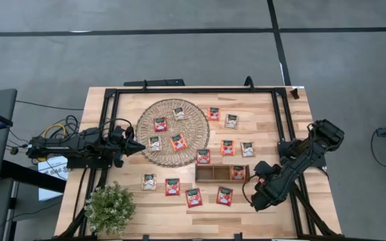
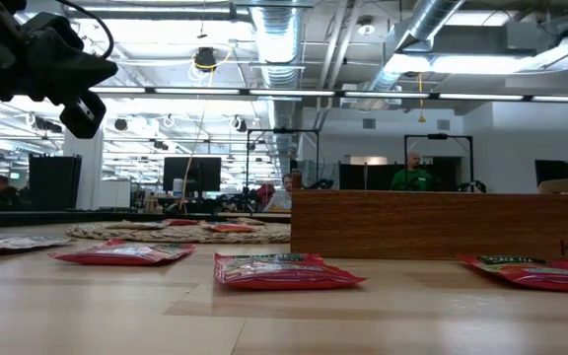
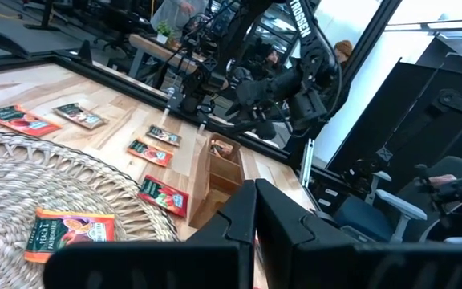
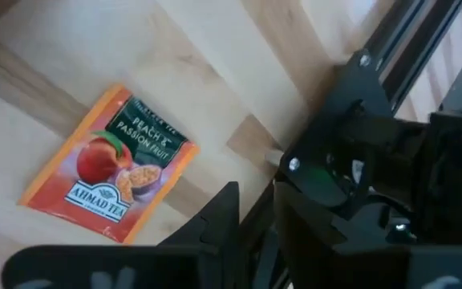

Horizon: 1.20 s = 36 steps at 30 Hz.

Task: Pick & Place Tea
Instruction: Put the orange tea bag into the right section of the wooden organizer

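Observation:
Several small square tea sachets lie flat. Some are on the round wicker mat point(image 1: 173, 132), like the orange one point(image 1: 178, 142) point(image 3: 69, 233); others lie on the bare wood, like the red one point(image 1: 224, 195) point(image 4: 111, 164). One sachet point(image 1: 238, 173) sits in the right compartment of the wooden tray point(image 1: 216, 173). My left gripper point(image 1: 141, 147) point(image 3: 255, 197) hovers shut at the mat's left edge, pointing right. My right gripper point(image 1: 275, 172) point(image 4: 251, 213) is part open, empty, and above the table just right of the red sachet.
A black metal frame point(image 1: 281, 120) runs around the table top, and its rail point(image 4: 375, 88) is close under my right gripper. A potted plant point(image 1: 110, 207) stands at the near left corner. Cables lie off the left edge. People sit in the room beyond.

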Motion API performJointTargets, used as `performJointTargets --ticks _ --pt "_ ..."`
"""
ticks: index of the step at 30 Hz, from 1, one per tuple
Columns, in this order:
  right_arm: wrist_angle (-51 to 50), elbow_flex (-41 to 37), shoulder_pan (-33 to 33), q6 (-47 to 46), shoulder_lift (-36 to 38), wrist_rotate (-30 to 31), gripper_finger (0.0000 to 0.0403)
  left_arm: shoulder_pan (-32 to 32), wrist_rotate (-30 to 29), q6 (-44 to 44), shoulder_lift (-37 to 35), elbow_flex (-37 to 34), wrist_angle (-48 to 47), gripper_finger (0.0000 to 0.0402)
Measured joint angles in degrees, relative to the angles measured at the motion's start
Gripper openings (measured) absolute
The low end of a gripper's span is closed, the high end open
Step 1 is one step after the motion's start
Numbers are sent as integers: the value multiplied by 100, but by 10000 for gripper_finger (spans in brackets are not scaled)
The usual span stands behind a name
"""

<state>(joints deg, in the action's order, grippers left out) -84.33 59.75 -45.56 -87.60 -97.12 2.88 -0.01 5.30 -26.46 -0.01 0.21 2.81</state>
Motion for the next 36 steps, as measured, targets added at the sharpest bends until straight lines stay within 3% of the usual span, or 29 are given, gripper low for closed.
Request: performJointTargets --ticks 12,17,22,31,36 --pt "17 -29 -201 -111 0 135 188 -2 13 -9 0 0 20 0" --pt "431 -124 -415 -439 42 139 191 -2 24 -22 0 0 26 0" --pt "1208 -672 -668 -1359 371 21 184 -2 26 -70 0 0 28 0" --pt "1260 -1491 -866 -3396 1626 14 189 -2 24 -291 0 0 30 0" --pt "1388 -1747 -582 -3555 2098 6 196 -2 22 -293 0 0 31 0"
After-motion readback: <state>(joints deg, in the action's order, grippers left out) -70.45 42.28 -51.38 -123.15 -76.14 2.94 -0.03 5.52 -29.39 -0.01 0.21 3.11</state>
